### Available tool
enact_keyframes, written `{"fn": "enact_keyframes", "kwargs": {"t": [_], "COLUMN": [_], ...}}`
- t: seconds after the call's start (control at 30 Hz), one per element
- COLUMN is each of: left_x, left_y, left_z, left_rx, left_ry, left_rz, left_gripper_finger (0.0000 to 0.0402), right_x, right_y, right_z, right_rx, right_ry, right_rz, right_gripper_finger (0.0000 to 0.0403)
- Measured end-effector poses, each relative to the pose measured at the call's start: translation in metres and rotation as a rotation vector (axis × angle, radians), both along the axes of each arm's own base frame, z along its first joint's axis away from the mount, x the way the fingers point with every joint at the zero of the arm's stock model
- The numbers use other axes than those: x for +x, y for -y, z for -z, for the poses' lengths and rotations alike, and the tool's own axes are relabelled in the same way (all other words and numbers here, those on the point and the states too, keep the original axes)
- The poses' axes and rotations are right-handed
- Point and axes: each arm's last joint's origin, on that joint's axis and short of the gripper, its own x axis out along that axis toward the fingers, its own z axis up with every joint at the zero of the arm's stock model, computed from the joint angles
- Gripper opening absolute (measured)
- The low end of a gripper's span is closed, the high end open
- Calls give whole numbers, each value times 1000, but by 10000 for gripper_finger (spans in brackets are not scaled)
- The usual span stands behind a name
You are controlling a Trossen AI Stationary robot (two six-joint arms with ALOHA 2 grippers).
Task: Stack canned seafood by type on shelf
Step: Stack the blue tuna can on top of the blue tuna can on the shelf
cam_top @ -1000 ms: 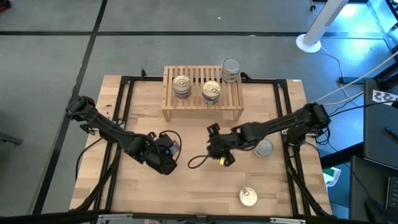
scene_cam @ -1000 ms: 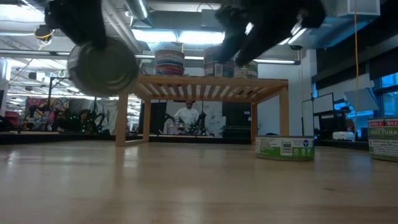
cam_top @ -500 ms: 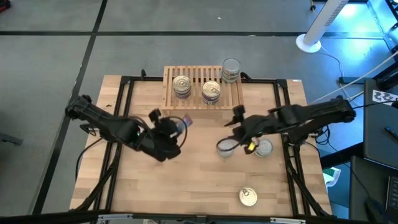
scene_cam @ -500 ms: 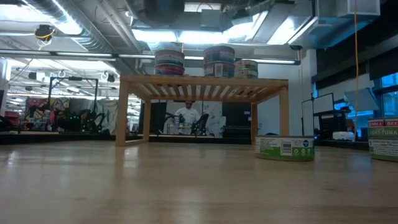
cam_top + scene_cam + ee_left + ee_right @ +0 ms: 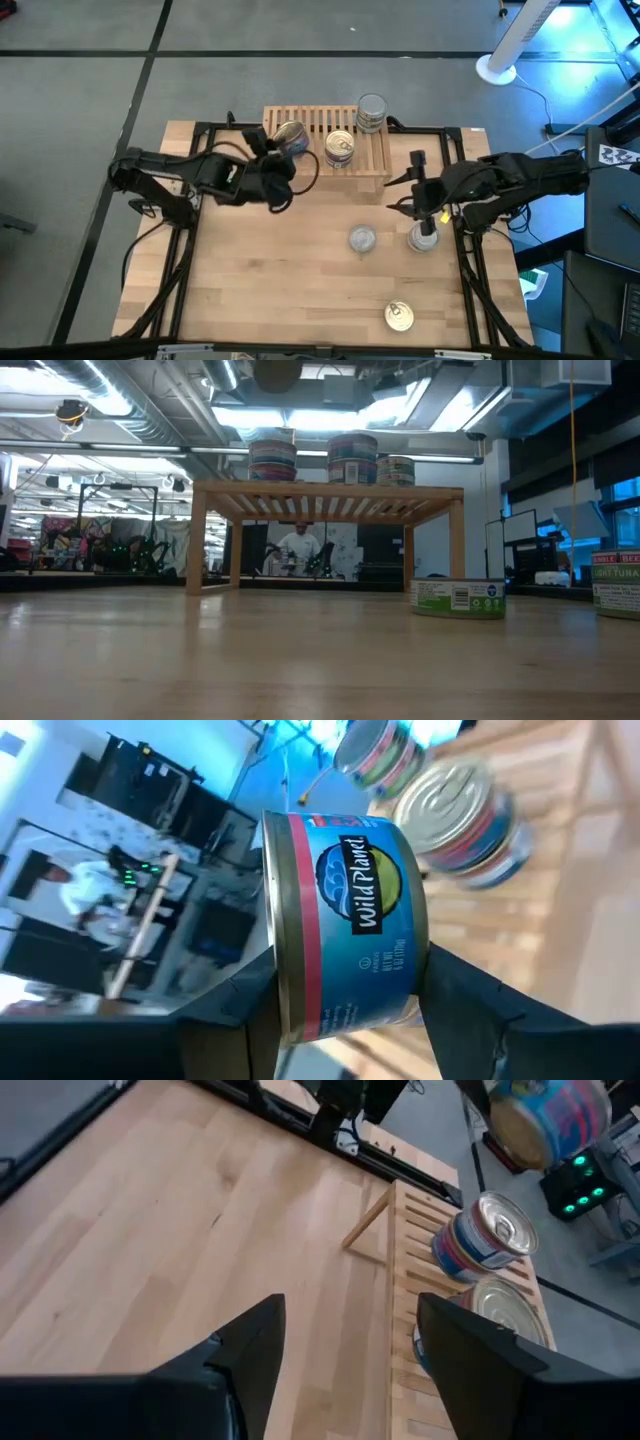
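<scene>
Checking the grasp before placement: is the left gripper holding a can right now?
Yes, the left gripper is clamped on a blue-labelled Wild Planet can, with a finger on each side.

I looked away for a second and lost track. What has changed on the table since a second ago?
The left gripper carried its blue-labelled can from the table's middle up over the shelf, above the left stack. The right gripper drew back to the right, still open. The shelf's stacks and the other loose cans stayed put.

table (image 5: 250,290): shelf (image 5: 318,122) at far edge, three tins on the near-right boards
shelf: tin stacks (image 5: 341,148) on slats
</scene>
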Motion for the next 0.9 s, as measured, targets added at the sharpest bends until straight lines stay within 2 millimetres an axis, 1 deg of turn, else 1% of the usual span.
{"fn": "enact_keyframes", "kwargs": {"t": [0.23, 0.4, 0.73, 0.9], "left_x": [9, 20, 40, 40], "left_y": [-30, -45, -58, -61], "left_z": [7, 18, 41, 47], "left_rx": [57, 82, 138, 137], "left_ry": [-146, -253, -496, -581], "left_rz": [-49, -66, -20, -2], "left_gripper_finger": [183, 183, 183, 183], "right_x": [-4, -3, -3, -3], "right_y": [1, 1, 1, 1], "right_z": [-2, -1, -1, -1], "right_rx": [35, 36, 37, 37], "right_ry": [10, 7, 6, 5], "right_rz": [17, 18, 18, 18], "right_gripper_finger": [230, 230, 230, 230]}}
